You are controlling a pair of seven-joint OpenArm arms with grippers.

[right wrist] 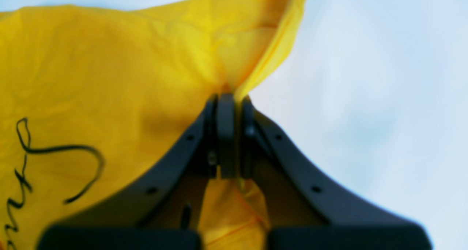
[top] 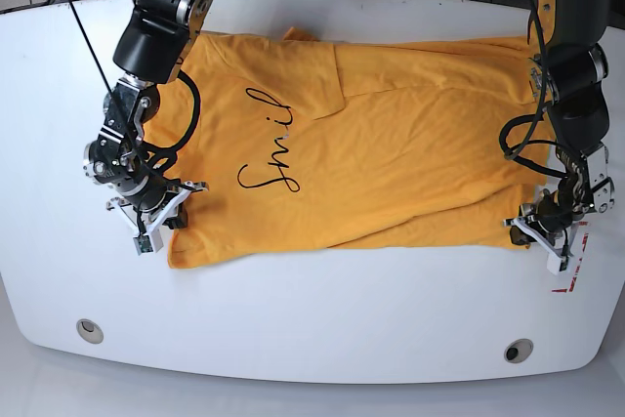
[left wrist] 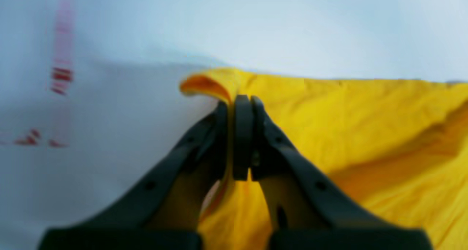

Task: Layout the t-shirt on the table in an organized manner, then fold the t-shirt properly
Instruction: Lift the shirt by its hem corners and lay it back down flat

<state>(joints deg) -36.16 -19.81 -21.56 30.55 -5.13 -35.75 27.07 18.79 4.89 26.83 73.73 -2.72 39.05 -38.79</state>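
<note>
t-shirt (top: 391,158) orange-yellow, plain apart from black cursive script at 9 o'clock of its centre. table (top: 322,319) glossy white; two grey round grommets (top: 90,330) at 7 and 5 o'clock; red tape marks (top: 574,266) at 4 o'clock. Both grippers' fingers black.

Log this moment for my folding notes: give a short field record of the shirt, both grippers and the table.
shirt: orange-yellow t-shirt spread on the table, black script lettering showing
left gripper: shut on the shirt's edge, near the red tape
right gripper: shut on the shirt's edge at the opposite end
table: white, two grey grommet holes along its near side
</note>
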